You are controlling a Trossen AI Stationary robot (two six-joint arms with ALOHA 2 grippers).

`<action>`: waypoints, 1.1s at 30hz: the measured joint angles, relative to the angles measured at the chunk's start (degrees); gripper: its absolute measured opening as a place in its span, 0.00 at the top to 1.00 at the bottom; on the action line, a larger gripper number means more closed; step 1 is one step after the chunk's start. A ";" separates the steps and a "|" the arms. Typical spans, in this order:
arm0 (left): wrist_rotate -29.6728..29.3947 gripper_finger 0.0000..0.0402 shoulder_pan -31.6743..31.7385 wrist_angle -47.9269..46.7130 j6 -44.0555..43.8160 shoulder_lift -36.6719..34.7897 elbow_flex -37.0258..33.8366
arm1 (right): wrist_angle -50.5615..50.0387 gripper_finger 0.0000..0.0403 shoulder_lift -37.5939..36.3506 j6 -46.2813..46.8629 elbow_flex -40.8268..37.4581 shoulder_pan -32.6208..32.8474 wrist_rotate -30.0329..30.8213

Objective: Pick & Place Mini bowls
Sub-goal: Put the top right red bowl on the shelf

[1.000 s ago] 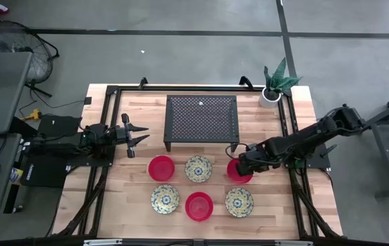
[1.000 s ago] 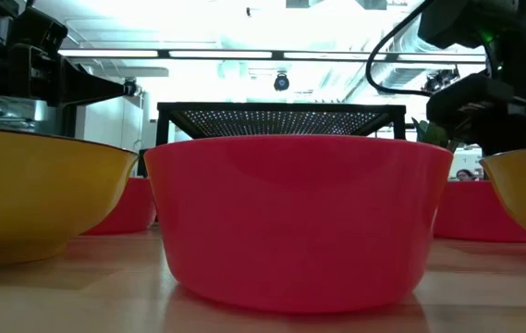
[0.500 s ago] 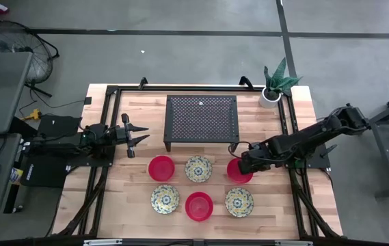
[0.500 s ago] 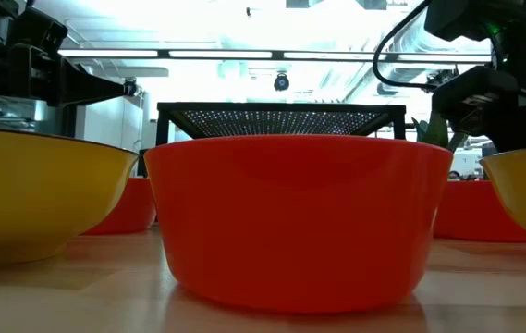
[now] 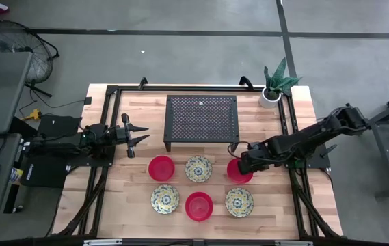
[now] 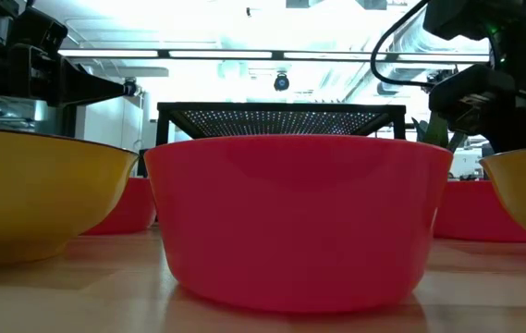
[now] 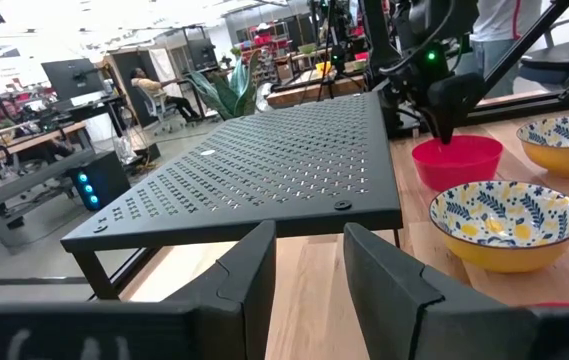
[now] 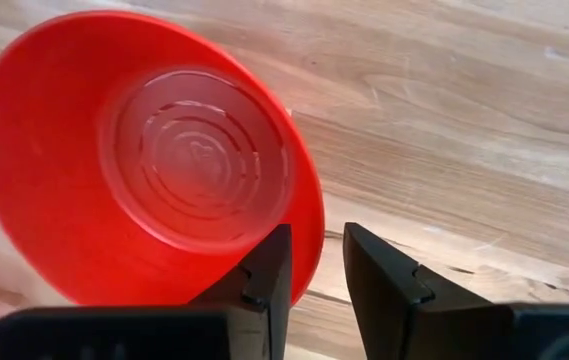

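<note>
Right gripper (image 8: 314,265): narrowed over the last second, fingers straddling the red bowl's (image 8: 154,160) rim, one inside, one outside; grip looked nearly made.
Meaning: lift likely next.
Left gripper (image 5: 138,139): spread apart, empty, waiting well off beside the black rack (image 5: 202,119).
Unclear: actual rim contact; other bowls outside the wrist view.

Six small round bowls sit upright on the wooden table in two rows of three. Far row: glossy red bowl (image 5: 161,168), cream floral-patterned bowl (image 5: 198,169), second glossy red bowl (image 5: 238,172), possibly pinched at its rim. Near row: floral bowl (image 5: 165,199), red bowl (image 5: 199,206), floral bowl (image 5: 239,201).
</note>
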 joint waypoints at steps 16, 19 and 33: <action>0.02 0.71 0.00 0.02 0.00 0.01 0.00 | 0.28 0.80 1.30 -0.44 0.00 -0.07 -0.80; 0.01 0.71 0.00 0.02 -0.01 0.01 0.00 | 0.40 0.80 1.30 -0.44 0.00 -0.07 -0.90; 0.00 0.71 0.00 0.00 0.02 0.00 0.00 | 0.78 0.99 1.30 -1.70 0.00 -0.09 -0.67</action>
